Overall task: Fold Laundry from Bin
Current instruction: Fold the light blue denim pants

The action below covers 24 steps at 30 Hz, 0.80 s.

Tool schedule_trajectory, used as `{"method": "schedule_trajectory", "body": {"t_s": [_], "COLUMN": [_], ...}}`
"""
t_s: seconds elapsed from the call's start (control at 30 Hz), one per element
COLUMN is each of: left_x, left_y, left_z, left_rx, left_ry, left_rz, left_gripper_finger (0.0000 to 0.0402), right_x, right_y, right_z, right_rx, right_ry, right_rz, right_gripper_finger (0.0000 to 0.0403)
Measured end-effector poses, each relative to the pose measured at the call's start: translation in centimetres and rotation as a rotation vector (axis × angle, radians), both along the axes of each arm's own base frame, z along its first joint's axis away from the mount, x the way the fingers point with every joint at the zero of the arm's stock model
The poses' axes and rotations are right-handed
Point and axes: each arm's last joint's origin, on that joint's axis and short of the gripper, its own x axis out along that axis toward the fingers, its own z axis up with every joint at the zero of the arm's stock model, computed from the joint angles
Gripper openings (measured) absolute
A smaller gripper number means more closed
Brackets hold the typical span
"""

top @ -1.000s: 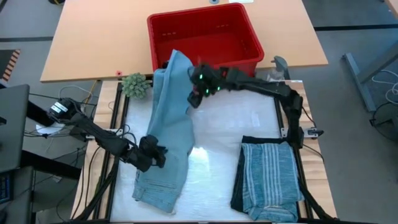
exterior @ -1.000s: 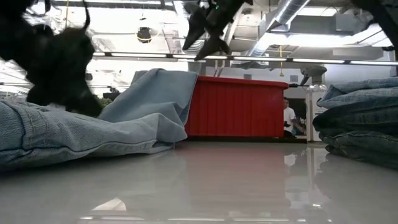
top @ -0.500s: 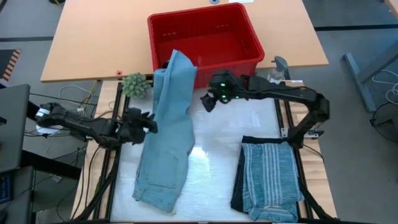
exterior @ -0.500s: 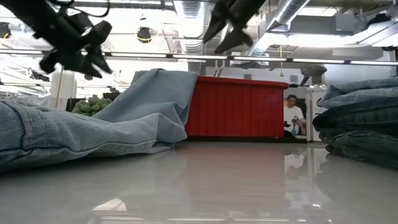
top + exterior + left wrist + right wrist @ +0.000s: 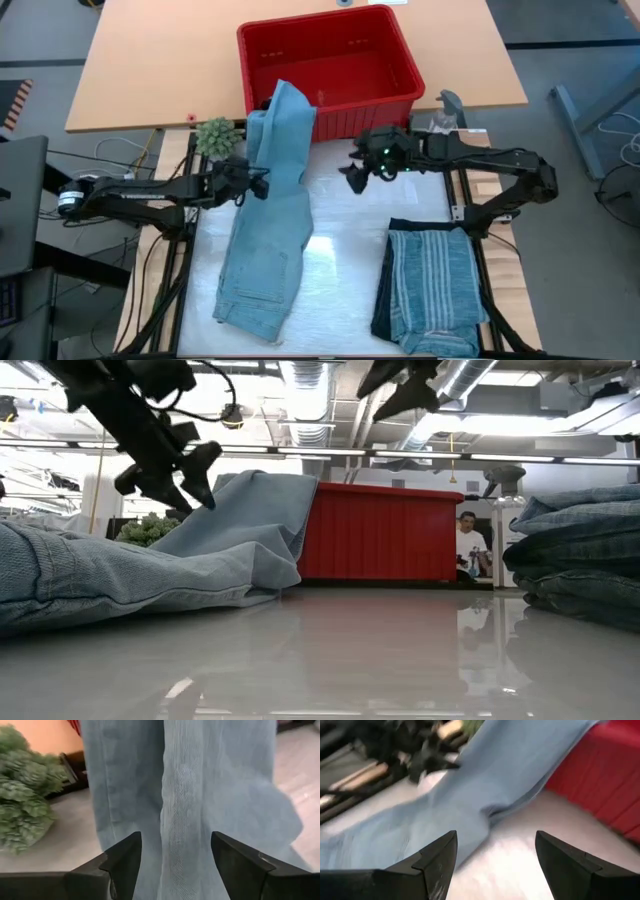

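Note:
A pair of light blue jeans (image 5: 270,220) lies lengthwise on the white mat. Its leg end (image 5: 288,100) is draped over the near rim of the red bin (image 5: 340,50), and its waist end (image 5: 250,305) lies near the table's front. My left gripper (image 5: 258,186) hovers open at the jeans' left edge, just above the denim (image 5: 200,795); its fingers touch nothing. My right gripper (image 5: 352,178) hangs open, high over the bare mat to the right of the jeans (image 5: 485,780). A folded striped shirt (image 5: 435,285) rests on a dark garment at the near right.
A small green plant (image 5: 217,136) stands at the table's far left, close to my left gripper, and also shows in the left wrist view (image 5: 22,795). The stack of folded laundry (image 5: 580,555) takes up the near right. Bare mat (image 5: 350,240) lies between the jeans and the stack.
My left gripper has left the jeans' waist part, risen and swung toward the far edge along the jeans' left side, with its fingers spreading wider. My right gripper has drawn away from the jeans' leg by the bin toward the table's right. The jeans have stayed in place.

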Motion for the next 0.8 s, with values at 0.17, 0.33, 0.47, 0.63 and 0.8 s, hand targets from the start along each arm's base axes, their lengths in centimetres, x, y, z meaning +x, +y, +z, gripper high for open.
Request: {"method": "schedule_trajectory", "body": {"t_s": [0.17, 0.33, 0.47, 0.63, 0.8], "left_x": [0.2, -0.1, -0.6, -1.2, -1.8], "left_y": [1.4, 2.2, 2.7, 3.5, 4.5], "left_z": [-1.3, -1.4, -1.5, -1.8, -2.0], "left_rx": [-0.019, 0.021, 0.078, 0.082, 0.083], "left_ry": [0.099, 0.142, 0.194, 0.244, 0.253], "left_rz": [0.035, 0.098, 0.167, 0.246, 0.299], "left_gripper_finger": [0.0229, 0.0229, 0.0229, 0.0229, 0.0229], "right_x": [0.1, 0.4, 0.4, 0.5, 0.5], "right_y": [1.2, 2.4, 3.1, 3.7, 4.4], "right_z": [-0.5, -0.7, -0.6, -0.7, -0.7], "right_rx": [0.003, 0.005, 0.005, 0.005, 0.023], "right_ry": [0.017, 0.024, 0.022, 0.026, 0.024], "right_rz": [0.043, 0.085, 0.11, 0.131, 0.142], "right_gripper_finger": [0.0291, 0.0291, 0.0291, 0.0291, 0.0291]}}
